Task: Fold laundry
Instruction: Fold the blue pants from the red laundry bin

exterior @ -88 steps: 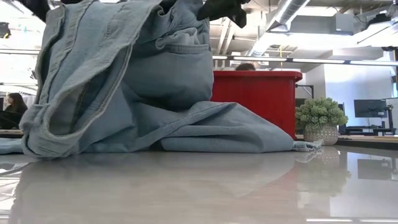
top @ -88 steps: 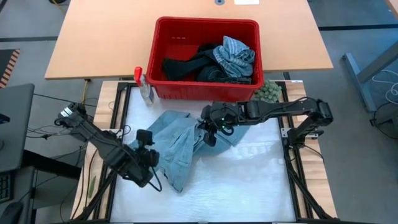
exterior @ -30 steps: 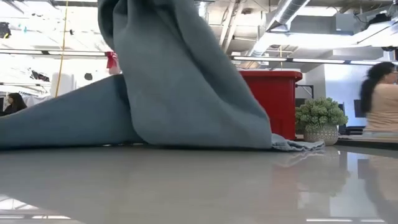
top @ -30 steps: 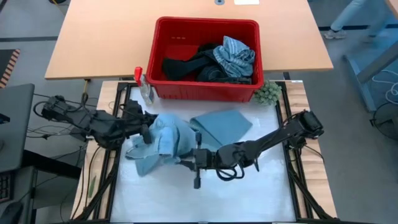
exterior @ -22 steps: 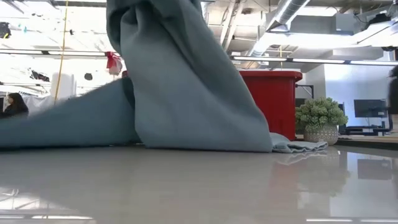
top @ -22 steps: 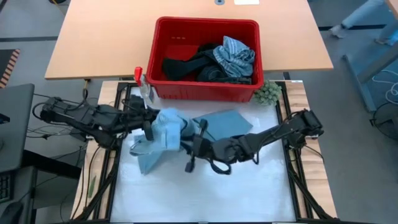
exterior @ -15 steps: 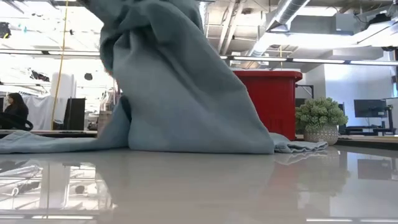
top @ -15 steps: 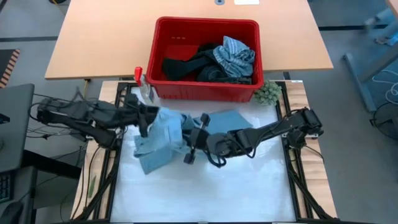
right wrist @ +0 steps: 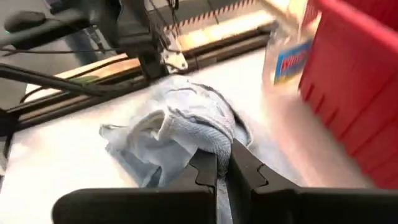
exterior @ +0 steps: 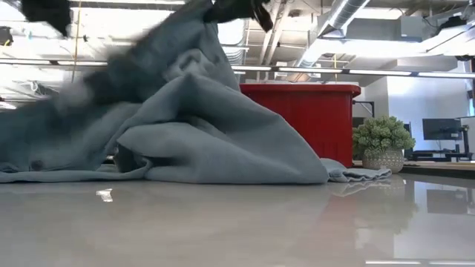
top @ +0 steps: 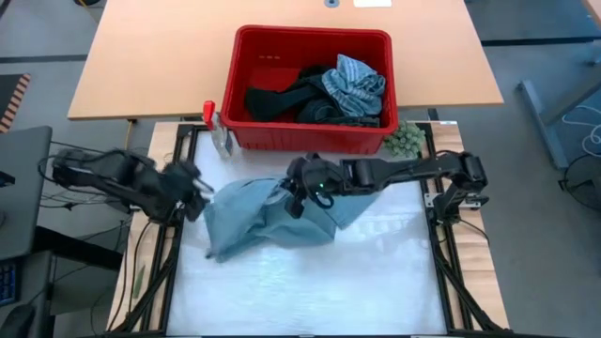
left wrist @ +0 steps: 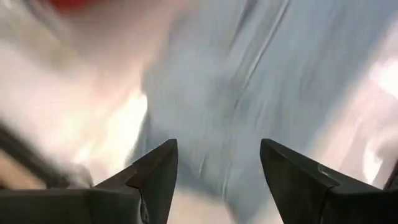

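I see the light blue garment (top: 268,218) lying bunched on the white table (top: 376,272), in front of the red basket (top: 313,89). It spreads from the table's left edge to about the middle, with a flatter flap running out toward the right. In the low view it sits as a rumpled heap (exterior: 185,141) with one part pulled up toward the top.

My right gripper (top: 299,199) is over the middle of the heap, fingers pinched together on a fold of the light blue garment; the right wrist view shows cloth (right wrist: 180,140) caught between the two dark fingers (right wrist: 205,171).

My left gripper (top: 194,191) is at the table's left edge, just beside the garment's left end. Its fingers (left wrist: 158,171) stand apart with nothing between them, and blurred blue cloth lies beyond them.

More laundry sits in the basket: a grey-blue striped piece (top: 355,83) on top at right, dark pieces (top: 282,99) beside it. A spray bottle (top: 219,131) stands by the basket's front left corner, and a green potted plant (top: 406,139) by its front right corner.
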Available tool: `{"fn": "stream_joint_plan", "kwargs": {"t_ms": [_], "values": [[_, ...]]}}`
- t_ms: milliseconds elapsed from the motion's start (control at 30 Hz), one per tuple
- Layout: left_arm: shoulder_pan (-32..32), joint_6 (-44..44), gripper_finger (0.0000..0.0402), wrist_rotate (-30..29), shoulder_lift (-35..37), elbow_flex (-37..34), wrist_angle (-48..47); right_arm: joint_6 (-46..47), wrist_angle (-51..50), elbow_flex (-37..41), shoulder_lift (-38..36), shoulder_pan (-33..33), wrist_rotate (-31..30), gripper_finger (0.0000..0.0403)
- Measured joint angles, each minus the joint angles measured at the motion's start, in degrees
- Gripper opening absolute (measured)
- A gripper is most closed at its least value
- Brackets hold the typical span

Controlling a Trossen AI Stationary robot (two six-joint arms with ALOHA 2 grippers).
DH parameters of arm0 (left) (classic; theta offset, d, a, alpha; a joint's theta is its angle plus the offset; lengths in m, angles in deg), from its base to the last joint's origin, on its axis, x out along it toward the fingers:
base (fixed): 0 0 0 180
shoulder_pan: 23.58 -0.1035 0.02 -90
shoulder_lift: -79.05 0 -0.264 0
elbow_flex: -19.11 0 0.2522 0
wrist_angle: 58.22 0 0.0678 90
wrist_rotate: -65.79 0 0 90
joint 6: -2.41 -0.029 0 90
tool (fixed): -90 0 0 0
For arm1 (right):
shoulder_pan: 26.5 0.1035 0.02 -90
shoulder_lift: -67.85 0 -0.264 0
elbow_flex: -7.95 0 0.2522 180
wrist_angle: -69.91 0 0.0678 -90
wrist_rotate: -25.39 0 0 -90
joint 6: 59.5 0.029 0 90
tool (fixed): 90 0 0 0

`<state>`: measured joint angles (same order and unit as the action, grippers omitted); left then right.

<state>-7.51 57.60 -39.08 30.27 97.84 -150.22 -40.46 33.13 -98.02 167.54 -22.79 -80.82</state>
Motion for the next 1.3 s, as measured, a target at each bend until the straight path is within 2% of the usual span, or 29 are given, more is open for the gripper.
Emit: {"fn": "stream_joint_plan", "kwargs": {"t_ms": [167, 367, 467, 667, 900, 1300], "values": [[4.41, 6.38, 0.0216, 9.25, -0.03, -8.55, -1.88, 0.98, -3.25, 1.86, 0.01, -3.51, 4.78, 0.0036], [12.06, 6.57, 0.0216, 18.09, -0.11, -16.28, 14.56, -0.04, -3.43, 1.86, 1.15, -5.22, 7.06, 0.0036], [17.05, 8.27, 0.0216, 14.91, -0.13, -19.03, 22.08, -0.47, -2.92, 1.78, 1.37, -5.44, 7.36, 0.0037], [23.31, 17.21, 0.0216, 7.09, -2.77, -21.7, 22.93, -1.74, -2.82, 1.8, 1.92, -5.4, 8.79, 0.0038], [26.22, 17.63, 0.0216, -1.1, -12.11, -22.9, 23.64, -3.04, -1.01, 1.8, 2.07, -5.38, 9.27, 0.0039], [26.38, 17.37, 0.0216, 0.79, -25.69, -22.88, 27.68, -3.06, -0.99, 1.8, 2.07, -5.46, 10.55, 0.004]]}}
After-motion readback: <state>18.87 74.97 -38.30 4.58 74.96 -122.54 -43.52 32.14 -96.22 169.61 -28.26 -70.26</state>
